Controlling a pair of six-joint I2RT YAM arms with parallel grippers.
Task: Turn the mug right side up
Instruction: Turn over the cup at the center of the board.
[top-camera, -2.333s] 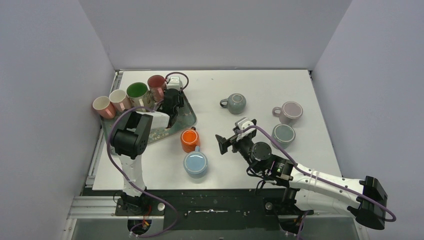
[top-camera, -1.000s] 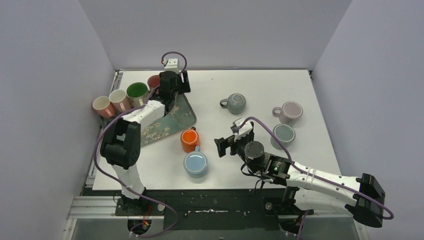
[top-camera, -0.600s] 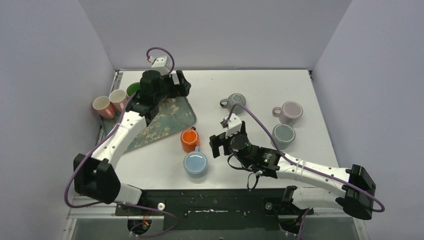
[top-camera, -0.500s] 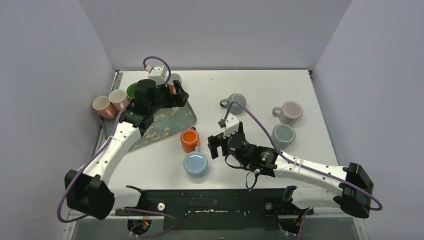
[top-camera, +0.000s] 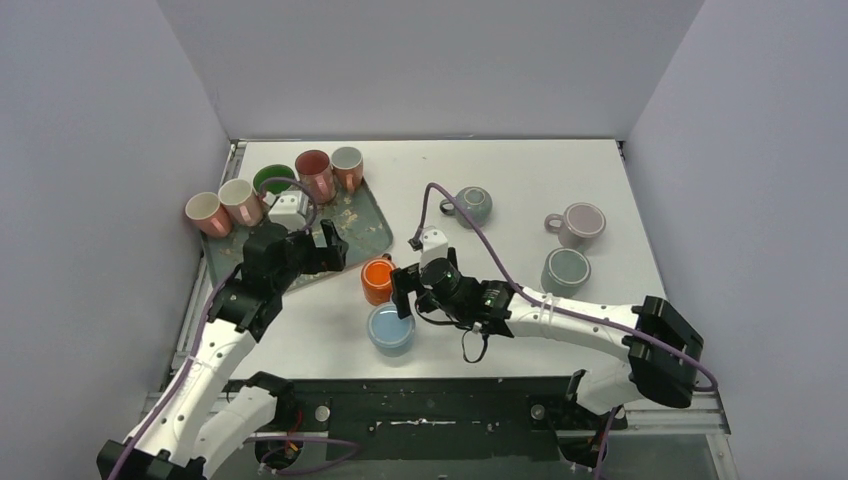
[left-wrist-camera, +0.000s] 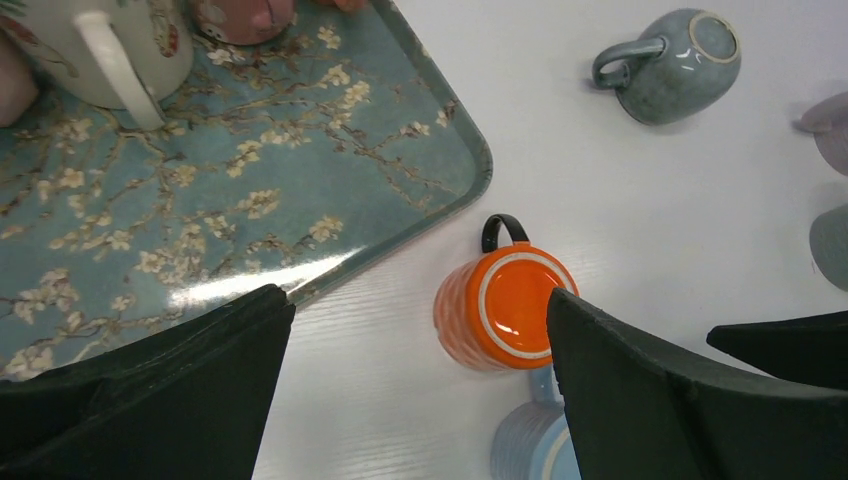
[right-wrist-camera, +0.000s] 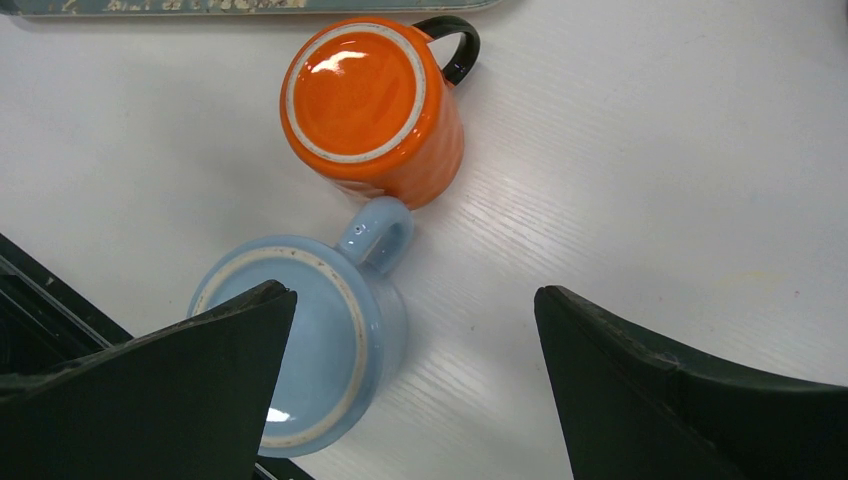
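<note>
orange mug (top-camera: 378, 280) base up | left gripper (top-camera: 336, 250) – wide, empty, just left of it | right gripper (top-camera: 405, 291) – wide, empty, just right | blue mug (top-camera: 390, 328) beside it, nearer the arms

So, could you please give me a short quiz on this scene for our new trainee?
1. True or false: the orange mug stands base up.
2. Its handle is: A black, B orange, C white?
3. Which mug's handle points at the orange one?
Key: 1 true; 2 A; 3 the light blue mug.
</note>
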